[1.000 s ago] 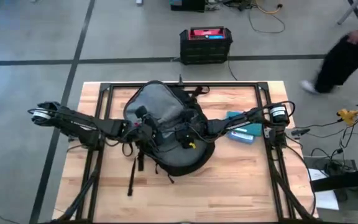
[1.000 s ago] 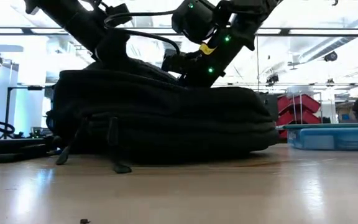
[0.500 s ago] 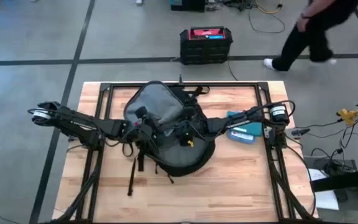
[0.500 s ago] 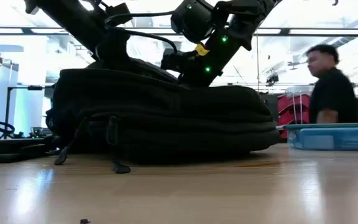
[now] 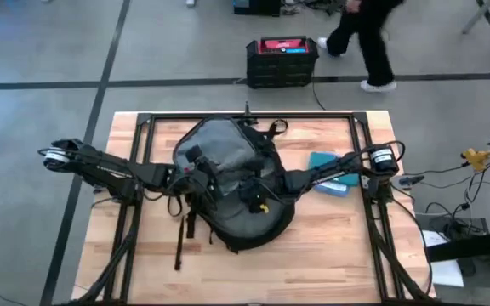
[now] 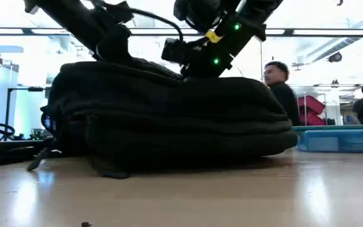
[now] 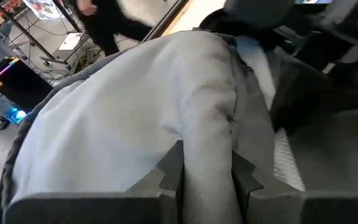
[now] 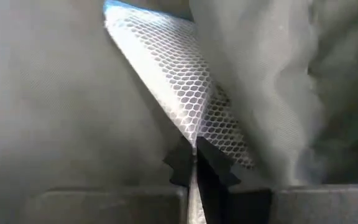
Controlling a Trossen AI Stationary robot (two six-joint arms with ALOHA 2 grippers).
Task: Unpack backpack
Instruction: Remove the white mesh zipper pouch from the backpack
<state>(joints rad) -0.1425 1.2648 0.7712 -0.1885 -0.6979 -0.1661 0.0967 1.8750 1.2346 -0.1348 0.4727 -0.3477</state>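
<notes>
Backpack (image 5: 228, 183) lay mid-frame on the surface (image 5: 330, 246); left tool (image 7: 207, 171) pinched its grey lining, right tool (image 8: 194, 163) closed on inner mesh; lifting gently seemed wise.

The backpack (image 5: 236, 187) is taking up the middle of the counter (image 5: 330, 255), with both arms crossing above it. The left pincer (image 7: 207, 177) is pinching a fold of grey lining, and the right pincer (image 8: 194, 168) is sitting pressed in between lining and mesh, fingers together, with fabric crowding it on all sides. A blue box (image 5: 330, 174) is lying just beside the backpack under the right arm, narrowing that side. A strap (image 5: 181, 242) is trailing over the near boards; the rest of the near counter is lying bare.
</notes>
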